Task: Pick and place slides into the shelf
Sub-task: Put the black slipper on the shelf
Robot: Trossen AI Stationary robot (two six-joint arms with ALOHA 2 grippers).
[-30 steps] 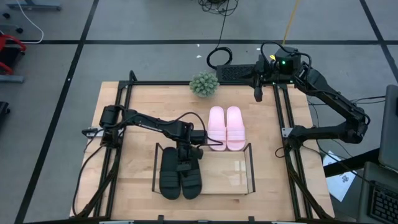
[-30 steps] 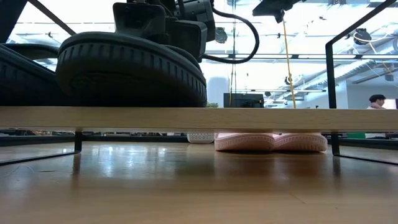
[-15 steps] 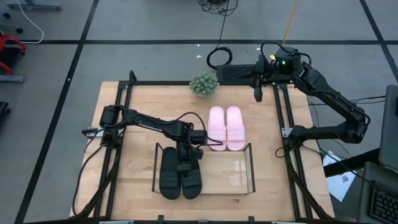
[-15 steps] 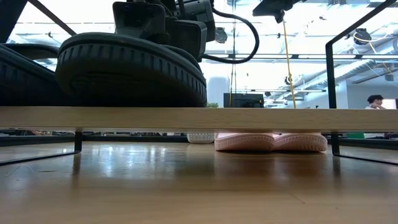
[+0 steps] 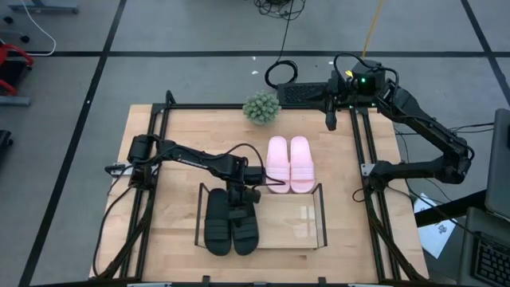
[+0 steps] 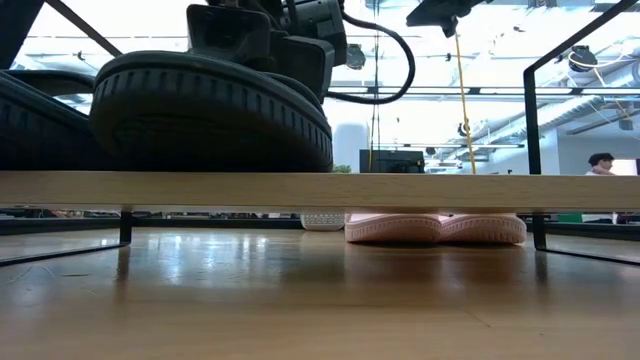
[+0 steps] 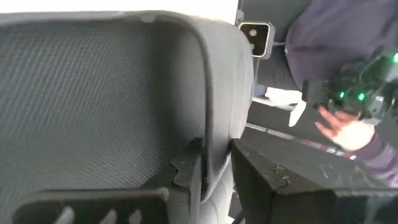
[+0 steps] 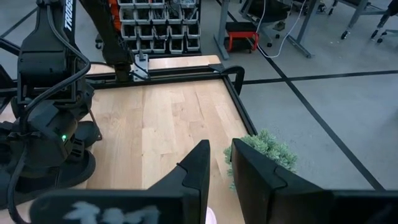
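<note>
**Two Pairs of Slides: One on the Shelf, One Behind It**

Two matte black open-toe slides (image 5: 231,226), each with a wide top strap, lie side by side on the left half of the low rectangular shelf (image 5: 307,219), a light wooden panel in a thin black metal frame. In the low view their thick ribbed soles (image 6: 205,115) rest flat on the shelf's top. The right half of the panel is bare.

The pale pink pair of slides (image 5: 288,163) sits together on the light wooden surface (image 5: 179,127), just behind the shelf's rear edge, the two touching along their inner sides. Each shows a broad smooth strap across its middle. In the low view the pink soles (image 6: 437,228) are seen below the shelf's panel, flat on the surface.

The left gripper (image 5: 239,209) is over the right-hand black slide, at its strap. In the left wrist view its jaws stand narrow, closed on the edge of the textured black strap (image 7: 112,106).

The right gripper (image 5: 331,119) hangs well apart from the slides, at the far right corner of the surface, near a small green plant (image 5: 261,108). Its jaws stand narrow, with a slim gap and nothing between them.
</note>
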